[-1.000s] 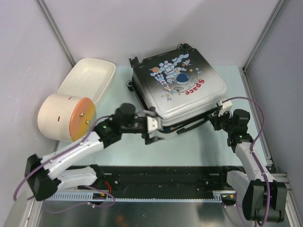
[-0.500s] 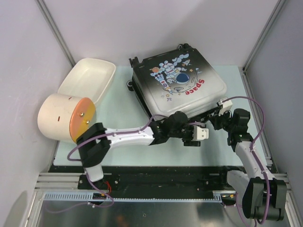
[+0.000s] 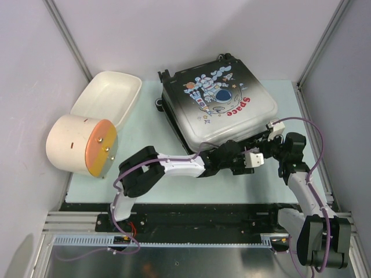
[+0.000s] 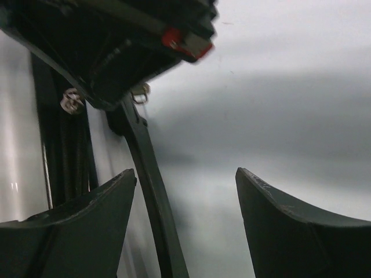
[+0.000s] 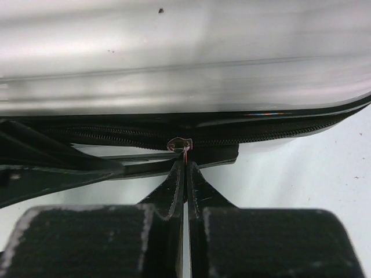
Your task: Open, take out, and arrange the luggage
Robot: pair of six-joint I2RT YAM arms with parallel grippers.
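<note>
The luggage (image 3: 217, 107) lies flat at the back middle of the table with its astronaut "Space" print facing up. Its lid is down, and a dark gap shows along the near edge. My right gripper (image 3: 265, 142) is at the near right corner. In the right wrist view my right gripper (image 5: 185, 165) is shut on the small metal zipper pull (image 5: 179, 144) of the black zipper line. My left gripper (image 3: 255, 158) reaches across to the same near right edge and is open and empty. In the left wrist view my left gripper (image 4: 185, 176) faces the suitcase's dark rim (image 4: 104, 52).
A cream plastic tub (image 3: 107, 95) leans at the back left. A cream cylinder with an orange end (image 3: 81, 145) lies in front of it. Grey walls close in on the left, back and right. A black rail (image 3: 191, 214) runs along the near table edge.
My left arm has swept right along the suitcase's near edge, from its near left corner to beside the right gripper. The right gripper has stayed at the near right corner.
</note>
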